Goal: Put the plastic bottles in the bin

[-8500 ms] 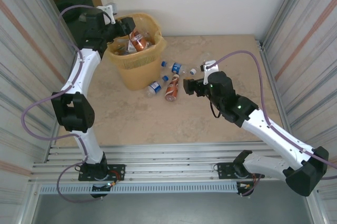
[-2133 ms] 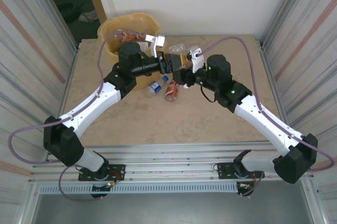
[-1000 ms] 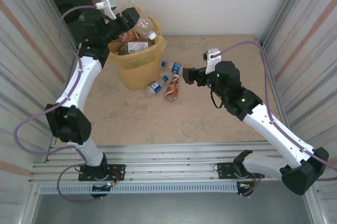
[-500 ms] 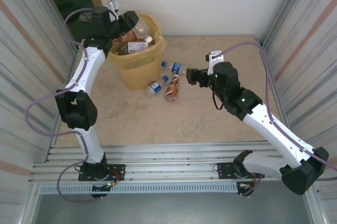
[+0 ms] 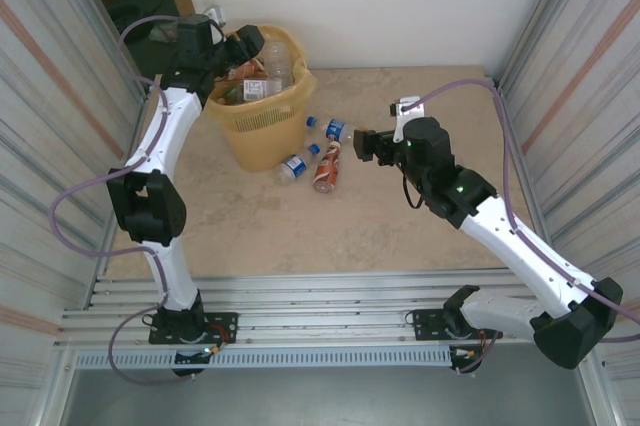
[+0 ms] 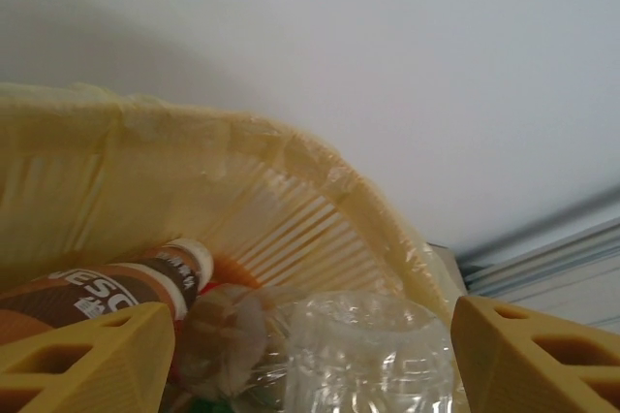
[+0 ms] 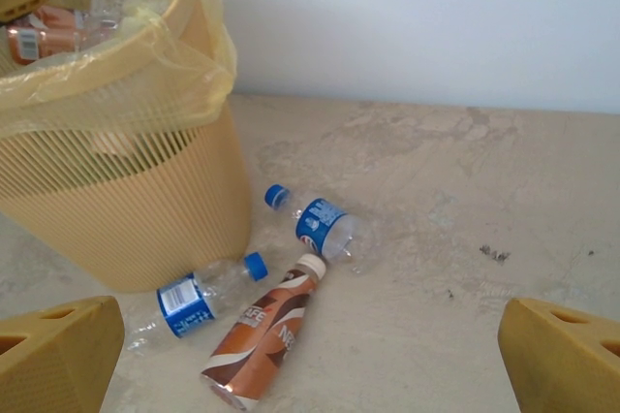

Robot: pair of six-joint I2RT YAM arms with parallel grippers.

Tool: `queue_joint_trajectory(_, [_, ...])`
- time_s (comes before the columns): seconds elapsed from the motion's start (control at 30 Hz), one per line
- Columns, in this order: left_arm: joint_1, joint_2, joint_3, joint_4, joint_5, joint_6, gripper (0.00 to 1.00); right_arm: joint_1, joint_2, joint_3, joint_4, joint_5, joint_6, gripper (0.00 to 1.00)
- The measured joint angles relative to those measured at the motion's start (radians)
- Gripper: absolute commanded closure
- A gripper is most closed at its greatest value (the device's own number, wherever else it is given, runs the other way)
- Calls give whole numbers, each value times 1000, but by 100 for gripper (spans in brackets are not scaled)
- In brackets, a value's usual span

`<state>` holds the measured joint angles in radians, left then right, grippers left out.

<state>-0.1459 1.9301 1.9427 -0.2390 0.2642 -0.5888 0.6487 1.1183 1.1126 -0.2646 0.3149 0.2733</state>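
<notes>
Left claw [image 6: 305, 331]: spread wide, grasping nothing; poised over the mouth of the bin [image 5: 262, 131], yellow fingertips [image 6: 92, 355] on either side of the clear bottle [image 6: 363, 345]. Open gap on the left side; on the right, too close to tell touching from apart.

Right claw [image 7: 310, 321]: spread wide as well, empty; above the table [image 7: 455, 190], facing the loose bottles and apart from all of them.

Bin: upright at the far left of the table, by the back wall; latticed yellow-orange sides, yellowish bag liner [image 7: 194, 54] folded over the rim.

Inside the bin: clear bottle with no label, poking up above the rim; brown-labelled bottle [image 6: 107, 292] with a white cap lying beside it against the liner; white-labelled bottle [image 5: 258, 89] toward the front rim. More underneath, too jumbled to tell apart.

On the table, first: blue-labelled bottle [image 7: 325, 229], clear, on its side, near the right side of the bin, blue cap toward the bin.

On the table, second: smaller blue-labelled bottle [image 7: 199, 301], on its side, just beside the foot of the bin, blue cap pointing away from it.

On the table, third: brown-and-white bottle [image 7: 266, 335], on its side, pale cap close to the second one's blue cap and just beside the first.
</notes>
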Motion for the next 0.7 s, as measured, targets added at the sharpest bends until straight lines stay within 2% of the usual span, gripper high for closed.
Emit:
queue_joint_trajectory(0.27, [-21,-23,16,-52,-103,145,30,0,36,21,-29,7,15,2])
queue_joint_trajectory(0.53, [-151,-23,96,-140,-215,392,30,0,60,38,-36,8,36,2])
queue_joint_trajectory(0.7, [-182,-9,137,-181,-278,487,30,-4,69,40,-56,20,60,2])
